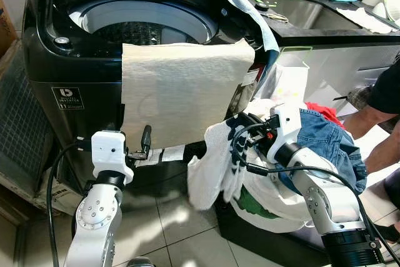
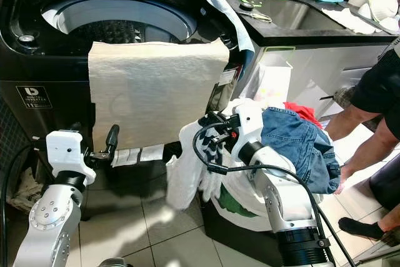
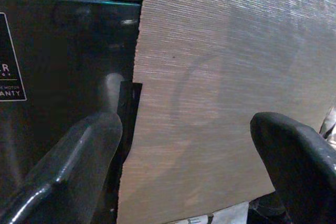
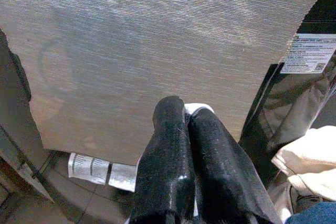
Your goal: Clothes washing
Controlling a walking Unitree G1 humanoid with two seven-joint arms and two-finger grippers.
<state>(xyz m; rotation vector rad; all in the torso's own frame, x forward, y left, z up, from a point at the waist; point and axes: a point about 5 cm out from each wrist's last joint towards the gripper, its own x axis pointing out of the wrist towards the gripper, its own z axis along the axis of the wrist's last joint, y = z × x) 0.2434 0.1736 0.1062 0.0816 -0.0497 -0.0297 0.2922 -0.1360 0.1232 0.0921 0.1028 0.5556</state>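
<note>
- White garment hangs from the right gripper, pinched between its two black fingers; in the right wrist view a slip of white cloth peeks out where the fingertips press together.
- Most of the garment dangles below and to the left of that gripper, its lower end hanging free above the floor tiles, just off the basket it seems to come out of.
- Step in hand, as I read it: lifting this piece clear of the basket to carry it up into the washer.
- To do it well: raise high enough that the trailing tail clears the washer's front edge, and keep the pinch firm, since only a small fold looks caught.
- The drum opening sits well above and ahead of the right gripper, so a long lift and a reach forward are needed.
- Beige towel is draped over the washer's rim right in front of the gripper, between it and the drum; the hanging garment could drag it along or snag on it.
- Left gripper is spread wide and holds nothing, near the towel's lower left corner; the left wrist view has the towel's edge ahead between its fingers.
- Jeans and more laundry lie piled in the basket behind the right gripper.
- A person's legs are at the far right, well apart.
</note>
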